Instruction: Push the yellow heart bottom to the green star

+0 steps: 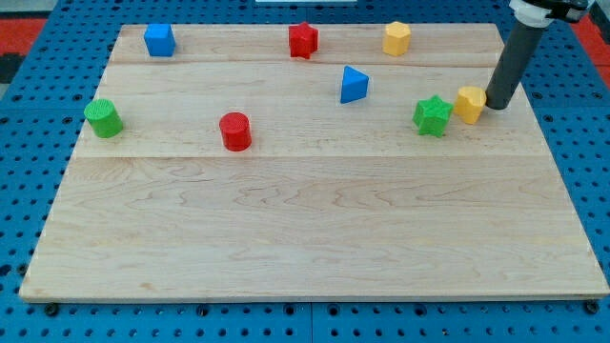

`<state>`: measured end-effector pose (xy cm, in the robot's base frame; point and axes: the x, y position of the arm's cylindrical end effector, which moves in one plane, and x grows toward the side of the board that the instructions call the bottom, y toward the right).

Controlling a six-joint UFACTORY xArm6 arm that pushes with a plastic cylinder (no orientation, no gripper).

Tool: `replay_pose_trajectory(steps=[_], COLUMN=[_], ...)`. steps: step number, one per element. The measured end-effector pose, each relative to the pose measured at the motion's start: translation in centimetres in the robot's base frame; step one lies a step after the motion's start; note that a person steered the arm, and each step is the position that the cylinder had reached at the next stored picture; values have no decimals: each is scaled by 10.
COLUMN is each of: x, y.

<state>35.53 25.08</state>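
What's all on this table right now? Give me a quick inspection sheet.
Surface: wooden board, flat.
Job's things: yellow heart just right of green star, nearly touching.
Clutter: blue cube, red star-like block, yellow hexagon, blue triangle, green cylinder, red cylinder.
Pincer: none; my tip is right beside the heart, on the view's right.
Cables: nothing seen.
Surroundings: blue perforated base.

Wooden board (305, 238) carries eight blocks: yellow heart (469, 103) beside green star (432, 115), others scattered.
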Motion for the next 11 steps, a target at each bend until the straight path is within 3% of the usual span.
replay_pose_trajectory(steps=[1, 2, 4, 5, 6, 8, 10, 11], x=[-23, -8, 101, 77, 22, 119, 69, 98], y=[-11, -25, -33, -15, -14, -53, -60, -96])
